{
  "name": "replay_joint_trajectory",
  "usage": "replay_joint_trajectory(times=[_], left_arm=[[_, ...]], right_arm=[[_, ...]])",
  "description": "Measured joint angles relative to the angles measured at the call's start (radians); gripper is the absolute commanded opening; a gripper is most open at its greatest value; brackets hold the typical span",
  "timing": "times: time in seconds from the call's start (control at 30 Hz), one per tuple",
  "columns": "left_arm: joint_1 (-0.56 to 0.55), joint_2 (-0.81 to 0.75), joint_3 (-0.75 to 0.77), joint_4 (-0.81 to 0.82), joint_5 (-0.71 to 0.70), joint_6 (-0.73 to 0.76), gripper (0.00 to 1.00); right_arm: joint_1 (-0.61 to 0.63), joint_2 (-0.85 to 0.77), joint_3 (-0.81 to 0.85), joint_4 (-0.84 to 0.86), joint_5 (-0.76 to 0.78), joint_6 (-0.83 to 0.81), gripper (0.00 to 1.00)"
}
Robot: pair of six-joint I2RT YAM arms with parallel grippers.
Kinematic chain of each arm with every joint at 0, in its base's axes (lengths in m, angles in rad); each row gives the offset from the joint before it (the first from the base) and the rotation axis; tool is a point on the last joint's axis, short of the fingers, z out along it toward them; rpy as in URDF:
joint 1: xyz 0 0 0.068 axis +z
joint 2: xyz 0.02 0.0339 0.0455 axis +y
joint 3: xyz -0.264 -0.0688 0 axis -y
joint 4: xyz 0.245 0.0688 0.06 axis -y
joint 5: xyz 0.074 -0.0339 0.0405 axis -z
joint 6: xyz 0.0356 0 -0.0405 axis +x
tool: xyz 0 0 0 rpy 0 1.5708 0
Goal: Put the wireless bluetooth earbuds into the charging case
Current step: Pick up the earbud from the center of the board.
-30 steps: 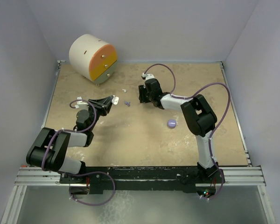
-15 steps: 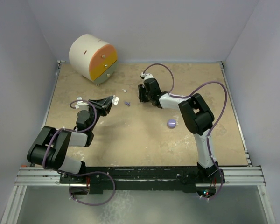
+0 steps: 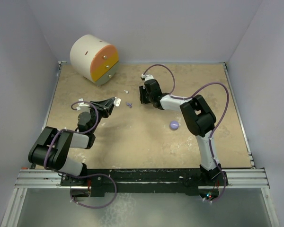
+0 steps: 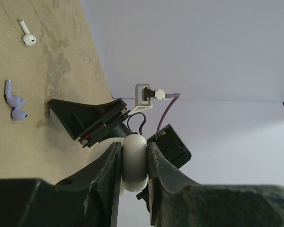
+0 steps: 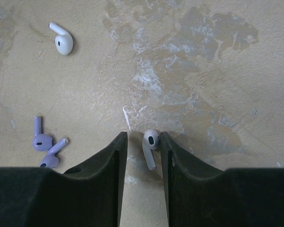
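My left gripper (image 4: 134, 146) is shut on the white rounded charging case (image 4: 135, 163) and holds it above the table at the left (image 3: 114, 101). My right gripper (image 5: 143, 137) is down at the table, its jaws still apart on either side of a white earbud (image 5: 150, 142). That earbud touches the right finger, and a gap remains on its left side. A second white earbud (image 5: 62, 41) lies farther off. Two purple earbuds (image 5: 41, 141) lie side by side to the left of the jaws. In the top view they (image 3: 129, 104) sit between the two grippers.
A lilac round puck (image 3: 174, 125) lies on the table beside the right arm's elbow. A white and orange drum (image 3: 94, 58) with small knobs stands at the back left corner. Grey walls close in the table on three sides.
The right gripper's jaws have narrowed around the white earbud, and that arm has edged slightly left. The left gripper and the case have not moved.
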Motion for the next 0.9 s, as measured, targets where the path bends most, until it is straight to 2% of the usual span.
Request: replay_joint_trajectory(times=[0.27,0.47,0.63,0.9], left_arm=[[0.000,0.007,0.000,0.010,0.000,-0.005,0.00],[0.000,0.008,-0.002,0.016,0.000,-0.007,0.00],[0.000,0.010,-0.002,0.018,0.000,-0.007,0.00],[0.000,0.014,-0.002,0.024,0.000,-0.008,0.00]], right_arm=[[0.000,0.005,0.007,-0.008,0.016,0.000,0.33],[0.004,0.013,0.017,-0.008,0.044,-0.005,0.27],[0.004,0.015,0.019,-0.008,0.051,-0.008,0.26],[0.005,0.015,0.019,-0.008,0.051,-0.010,0.16]])
